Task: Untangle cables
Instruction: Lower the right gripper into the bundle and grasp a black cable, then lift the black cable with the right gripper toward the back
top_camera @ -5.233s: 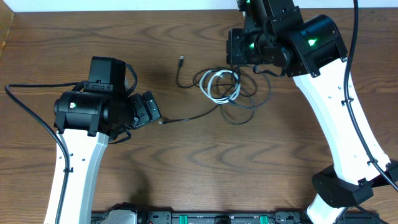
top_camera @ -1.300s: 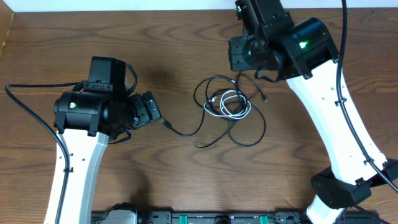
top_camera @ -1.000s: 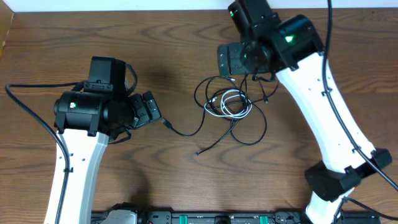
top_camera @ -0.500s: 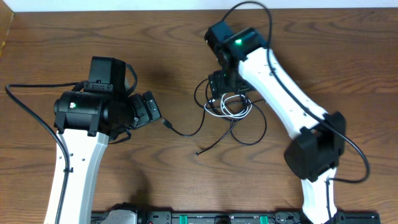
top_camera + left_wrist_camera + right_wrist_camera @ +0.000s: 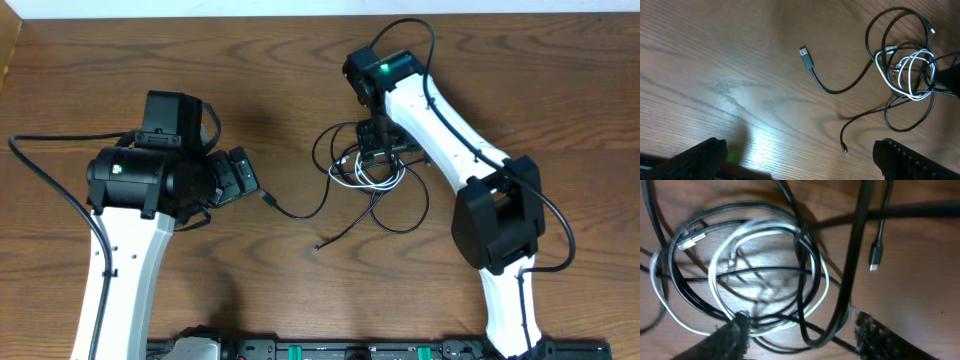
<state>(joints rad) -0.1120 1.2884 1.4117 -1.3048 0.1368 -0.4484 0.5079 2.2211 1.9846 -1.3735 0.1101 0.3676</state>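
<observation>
Centrally, cables [image 5: 372, 178]: black loops tangled w/ a short white cable [image 5: 771, 228], lying on counter [image 5: 300, 300] right of centre, toward far side. One black lead runs left; its USB plug [image 5: 806, 56] lies near left gripper [image 5: 238, 176]. A second free end [image 5: 317, 246] points near-left. Low over tangle, right gripper [image 5: 802, 335]: fingers apart, straddling loops, nothing clamped. At left, left gripper: fingers wide apart, holding nothing, off the cables.

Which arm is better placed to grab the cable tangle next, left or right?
Right. The right end effector hangs directly over the white cable and black cables, fingers straddling their loops. The left end effector, open, sits off to the side with only a loose plug nearby.
</observation>
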